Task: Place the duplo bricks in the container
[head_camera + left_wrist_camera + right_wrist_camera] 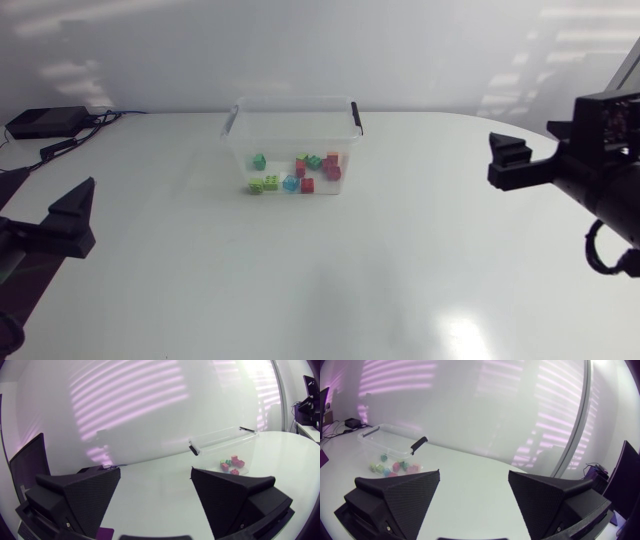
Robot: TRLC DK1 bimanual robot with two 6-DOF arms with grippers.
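A clear plastic container (240,135) with black handles stands at the table's far middle, and several duplo bricks (300,172) in green, red, blue and orange lie inside it. My left gripper (155,491) is open and empty at the table's left edge, far from the container (220,440), whose pink bricks (232,463) show ahead of it. My right gripper (474,489) is open and empty at the right side, raised, with the container (387,440) and its bricks (390,466) off beyond its finger. In the head view the left gripper (70,220) and right gripper (515,165) flank the table.
The white table (330,270) is bare between the arms and the container. A black device (45,122) with cables lies at the far left corner.
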